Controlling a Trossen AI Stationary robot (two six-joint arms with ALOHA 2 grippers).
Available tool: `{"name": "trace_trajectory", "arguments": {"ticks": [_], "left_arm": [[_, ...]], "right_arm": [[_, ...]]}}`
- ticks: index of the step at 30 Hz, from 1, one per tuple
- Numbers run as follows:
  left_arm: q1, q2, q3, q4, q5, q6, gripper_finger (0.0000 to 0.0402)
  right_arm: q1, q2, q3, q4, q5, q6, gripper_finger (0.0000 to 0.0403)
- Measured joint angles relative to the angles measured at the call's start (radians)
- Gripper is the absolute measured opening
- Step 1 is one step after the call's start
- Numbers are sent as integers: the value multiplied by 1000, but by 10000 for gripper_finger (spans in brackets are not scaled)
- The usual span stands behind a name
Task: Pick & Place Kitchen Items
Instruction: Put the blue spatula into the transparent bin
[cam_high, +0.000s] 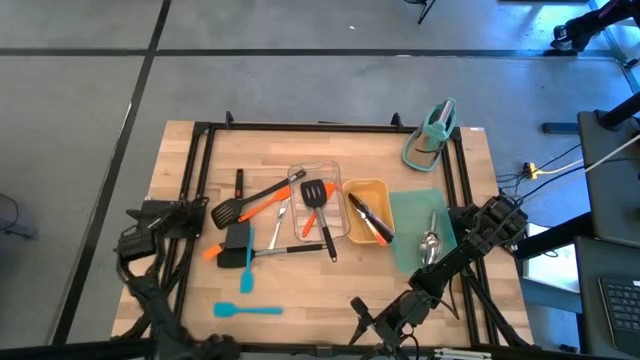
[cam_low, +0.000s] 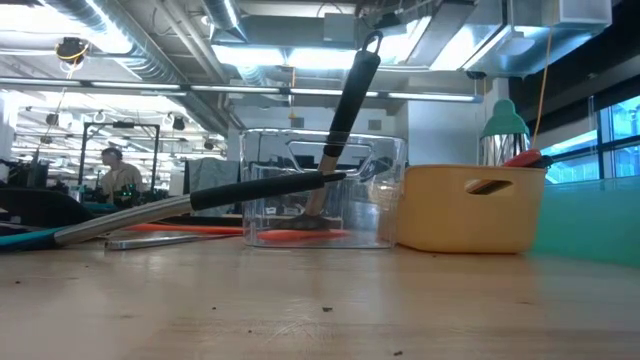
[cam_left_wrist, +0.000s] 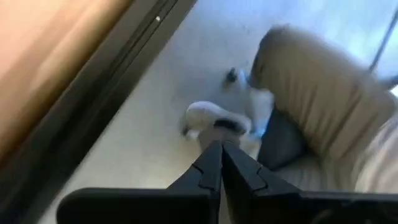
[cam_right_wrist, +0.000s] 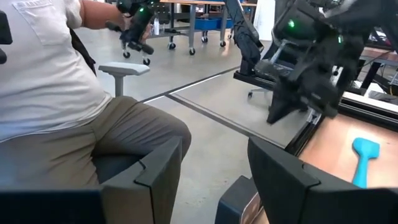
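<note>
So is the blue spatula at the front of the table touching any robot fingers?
Apart. The high view shows the blue spatula lying alone on bare wood, with the left gripper and right gripper both well away from it.

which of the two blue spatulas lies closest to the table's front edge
The blue spatula lying flat and alone near the front edge; the other blue one sits farther back beside the black turner.

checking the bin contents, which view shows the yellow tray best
The high view: it looks down into the yellow tray, showing utensils inside. The low view shows only its side wall; neither wrist view shows it.
</note>
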Motion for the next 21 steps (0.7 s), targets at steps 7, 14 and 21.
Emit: {"name": "trace_trajectory", "arguments": {"ticks": [7,14,21], "left_arm": [[-110,-8,77,-419,-413,-194,3],[-34,-8,76,-597,-352,-96,3],[55,-8,76,-619,-137,64,3]], "right_arm": [[-2,0,0,0,0,4,188],[-3,0,0,0,42,7,188],[-3,0,0,-10,42,23,188]]}}
